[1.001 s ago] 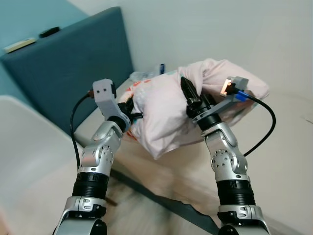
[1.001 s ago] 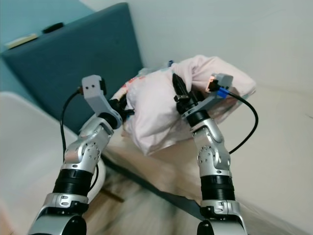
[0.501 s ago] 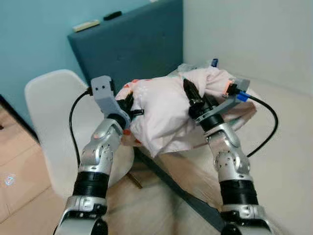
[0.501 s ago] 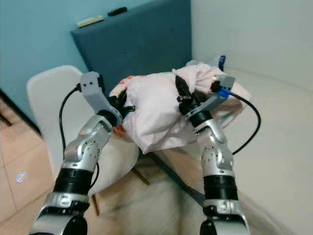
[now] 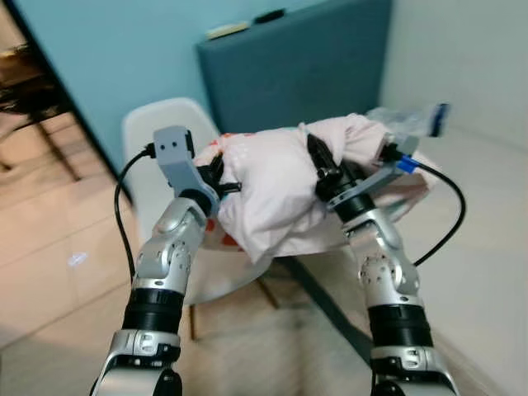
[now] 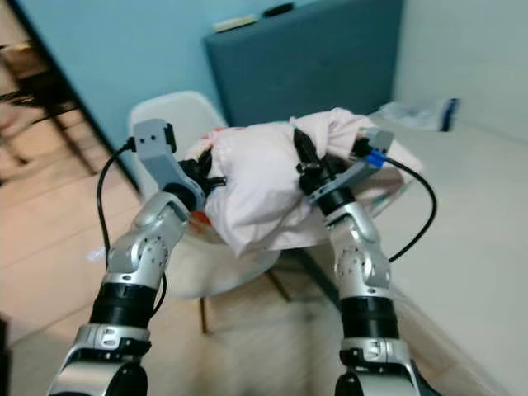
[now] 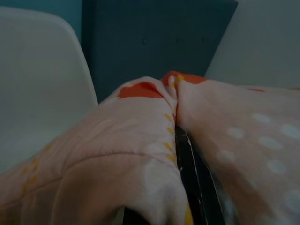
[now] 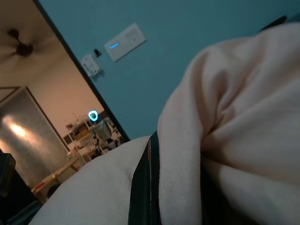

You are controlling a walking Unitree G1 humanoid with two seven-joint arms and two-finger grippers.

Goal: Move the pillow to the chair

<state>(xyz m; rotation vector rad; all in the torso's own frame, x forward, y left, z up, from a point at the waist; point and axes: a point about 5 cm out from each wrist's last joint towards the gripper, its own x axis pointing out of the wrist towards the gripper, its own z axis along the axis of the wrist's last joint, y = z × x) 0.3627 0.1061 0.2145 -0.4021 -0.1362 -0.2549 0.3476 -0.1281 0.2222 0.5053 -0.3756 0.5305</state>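
A pink pillow (image 5: 272, 186) with orange marks hangs in the air between my two arms, over the seat of a white plastic chair (image 5: 161, 144). My left gripper (image 5: 221, 183) is shut on the pillow's left end, where fabric (image 7: 140, 140) folds around a black finger (image 7: 190, 164). My right gripper (image 5: 318, 158) is shut on a fold at the pillow's top right, its black finger (image 8: 146, 187) sunk in the cloth (image 8: 234, 117). The pillow hides most of the chair's seat.
A dark blue headboard (image 5: 305, 70) stands behind the chair against a teal wall (image 5: 124, 58). The bed (image 5: 487, 223) lies to the right with a clear plastic bag (image 5: 408, 122) on it. Tiled floor (image 5: 49, 239) and a doorway open to the left.
The whole view has swung left: the chair and floor have come into sight and the bed has slid right. The pillow stays held in both grippers, now above the chair.
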